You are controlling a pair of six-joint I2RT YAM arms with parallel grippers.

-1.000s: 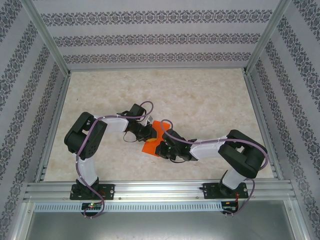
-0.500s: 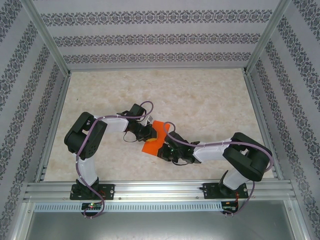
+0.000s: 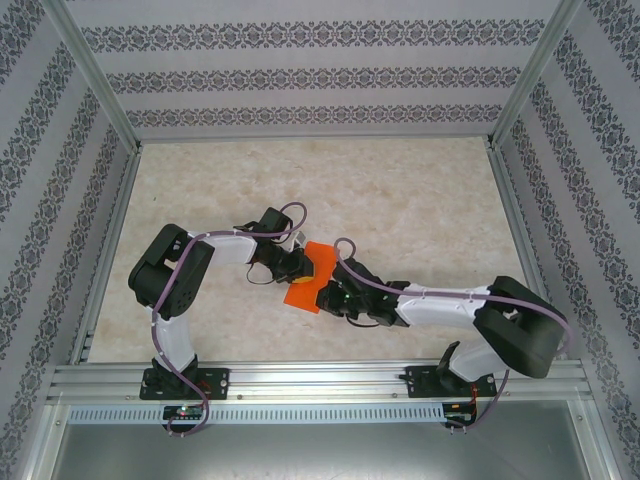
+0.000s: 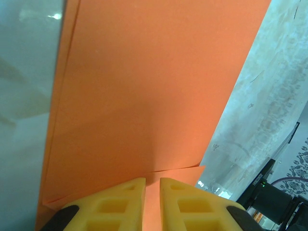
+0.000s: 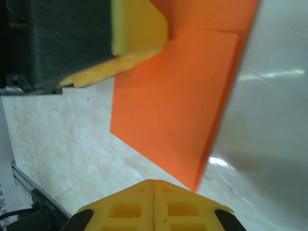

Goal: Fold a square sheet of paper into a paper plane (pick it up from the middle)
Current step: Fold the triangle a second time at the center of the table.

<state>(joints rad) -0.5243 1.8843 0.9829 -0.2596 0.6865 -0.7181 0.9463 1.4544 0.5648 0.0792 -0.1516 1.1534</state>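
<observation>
Jaws of the left gripper are part open at the folded orange sheet, held low over the near middle of the table. The right gripper is shut empty just beside it. A fold is judged in hand; a pressing stroke along the crease is called for next. The left arm and right arm are bent inward toward that spot.

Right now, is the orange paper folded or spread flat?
Folded. The orange paper shows stacked layers in both wrist views, with one layer's edge stepped back from another's.
</observation>
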